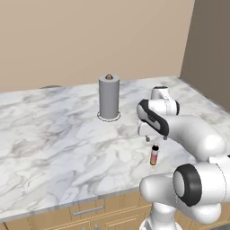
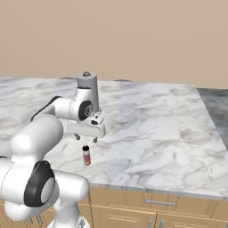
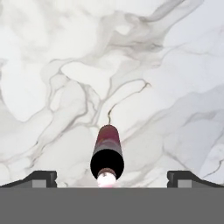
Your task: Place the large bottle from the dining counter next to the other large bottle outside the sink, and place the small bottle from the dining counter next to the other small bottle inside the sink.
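The gripper (image 2: 85, 137) hangs right above the small bottle (image 2: 86, 155), fingers pointing straight down, and it is spread wide, grasping nothing. In the hand view the two dark fingertips (image 3: 41, 178) sit far apart at either side, with the small bottle (image 3: 107, 155) dead centre between them, seen from the top: dark cap nearest, pink-red body running away below it. There is clear air between the tips and the cap; nothing is touching.

From the left base view the same story: the gripper (image 1: 156, 138) hovers just over the small bottle (image 1: 154, 155), which stands upright on the dining counter (image 1: 54, 148), close to the near edge. Its body shows pink above and orange-yellow at the foot.

Now the arm. It rises from the base, the big white elbow bulging in the near corner of each base view, then the forearm reaches forward over the marble and the wrist folds so the hand faces down at the counter. The hand sits level, its fingers side by side across the bottle.

Beyond the gripper, further back on the marble, a grey paper towel roll (image 1: 108, 97) stands upright on its round holder, well apart from the bottle. Below the near edge of the counter, light wood drawers with steel handles (image 2: 159, 203) run along the front.
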Motion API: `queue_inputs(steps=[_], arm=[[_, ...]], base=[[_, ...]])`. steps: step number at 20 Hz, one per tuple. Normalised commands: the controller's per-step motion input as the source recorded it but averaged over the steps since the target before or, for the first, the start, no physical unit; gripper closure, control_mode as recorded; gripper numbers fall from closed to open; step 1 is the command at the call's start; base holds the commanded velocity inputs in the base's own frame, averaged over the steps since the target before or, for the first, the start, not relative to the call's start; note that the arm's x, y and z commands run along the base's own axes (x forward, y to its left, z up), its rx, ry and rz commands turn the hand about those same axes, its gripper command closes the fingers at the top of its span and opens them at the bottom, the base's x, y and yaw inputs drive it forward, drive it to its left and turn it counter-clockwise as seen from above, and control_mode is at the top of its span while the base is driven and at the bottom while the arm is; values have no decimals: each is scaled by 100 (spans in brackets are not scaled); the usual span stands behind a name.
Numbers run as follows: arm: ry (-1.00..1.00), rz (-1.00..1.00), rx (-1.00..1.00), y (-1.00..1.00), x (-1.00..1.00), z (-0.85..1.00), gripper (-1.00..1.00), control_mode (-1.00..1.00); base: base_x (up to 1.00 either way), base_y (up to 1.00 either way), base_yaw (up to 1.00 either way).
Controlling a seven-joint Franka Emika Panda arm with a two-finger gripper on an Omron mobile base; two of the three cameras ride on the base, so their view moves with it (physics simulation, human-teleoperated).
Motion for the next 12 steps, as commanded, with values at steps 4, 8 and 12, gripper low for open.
queue_inputs(steps=[4, 8, 12], arm=[[-9, 0, 0, 0, -2, -8, -100, -100], [-5, 0, 0, 0, -5, -1, -100, -100], [3, 0, 0, 2, 0, 0, -100, -100]], base=[[0, 0, 0], [0, 0, 0], [0, 0, 0]])
